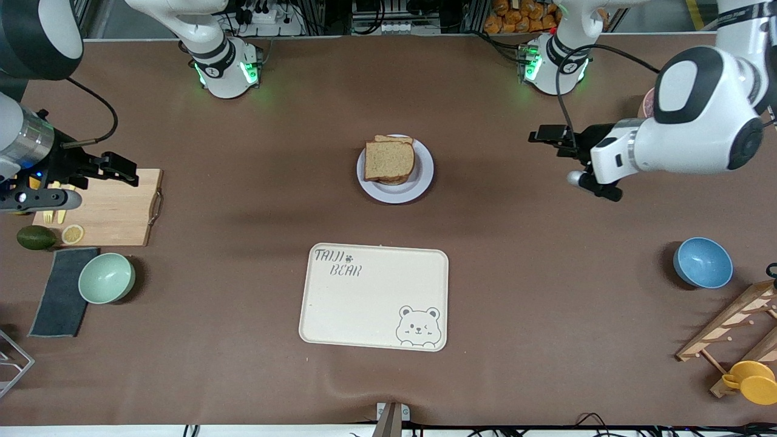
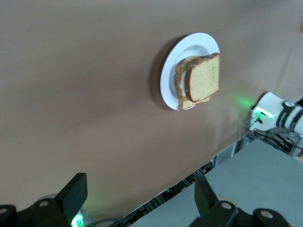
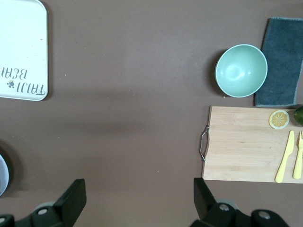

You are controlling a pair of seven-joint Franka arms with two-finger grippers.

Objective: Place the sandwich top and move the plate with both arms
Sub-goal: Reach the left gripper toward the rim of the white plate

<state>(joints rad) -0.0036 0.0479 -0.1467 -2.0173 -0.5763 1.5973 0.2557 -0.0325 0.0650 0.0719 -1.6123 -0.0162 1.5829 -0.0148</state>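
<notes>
The sandwich top [image 1: 389,160] lies flat on a stack of bread on the pale plate [image 1: 423,182], at the middle of the table toward the robots' bases. The left wrist view shows the slice [image 2: 204,75] and the plate [image 2: 168,85] from a distance. My left gripper [image 1: 555,142] is open and empty, up in the air toward the left arm's end, well apart from the plate; it also shows in its own wrist view [image 2: 139,198]. My right gripper [image 1: 118,167] is open and empty, above the wooden board's edge; its wrist view [image 3: 137,198] shows bare table between the fingers.
A cream bear tray [image 1: 364,303] lies nearer the front camera than the plate. The wooden board [image 1: 115,212] holds a lemon slice and yellow cutlery, with a green bowl [image 1: 106,277] and grey cloth [image 1: 61,297] beside it. A blue bowl [image 1: 702,262] and wooden rack [image 1: 728,328] stand toward the left arm's end.
</notes>
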